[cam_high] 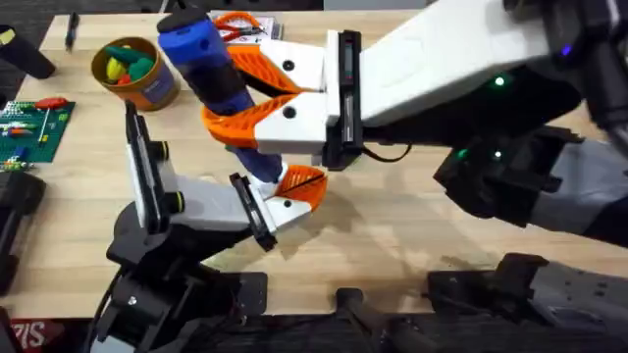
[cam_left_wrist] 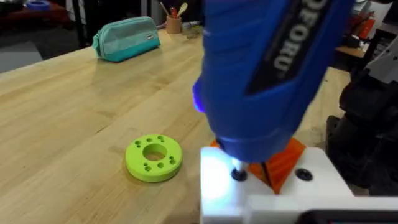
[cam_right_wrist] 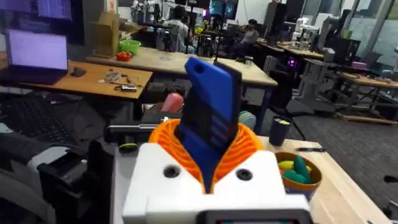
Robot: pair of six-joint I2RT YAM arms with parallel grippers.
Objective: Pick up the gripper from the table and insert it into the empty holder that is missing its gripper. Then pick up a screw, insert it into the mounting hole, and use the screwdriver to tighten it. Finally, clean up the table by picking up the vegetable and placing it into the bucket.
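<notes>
Only readable text I can find is on the thick bright-blue cylindrical screwdriver (cam_high: 201,54): the left wrist view shows big white letters "FORU" down its side (cam_left_wrist: 267,74), cut off at the frame edge, so the full word is anyone's guess. The small round orange-tan bucket (cam_high: 132,69) has a blue label band, but whatever's printed there is too small to read. There's a red tag with white letters at the lower left of the overhead view, also clipped.

The right gripper (cam_high: 221,88) is clamped on the screwdriver, plain orange fingers either side of it, and the right wrist view shows it the same way (cam_right_wrist: 208,149). The tool leans, tip down on the white blocky holder (cam_high: 280,208) at the end of the left arm. The small orange leaf-shaped gripper piece (cam_high: 304,184) sits in that holder, just beside the tip. Up close, the dark tip meets the white block (cam_left_wrist: 311,186), but the tool body covers most of the orange piece (cam_left_wrist: 286,163) and I can't make out a screw.

Left gripper: it's closed.

The bucket stands at the far left of the wooden bench (cam_high: 412,226), green and yellow bits inside (cam_right_wrist: 298,174). A lime-green ring with small holes (cam_left_wrist: 153,157) lies flat on the bench.
</notes>
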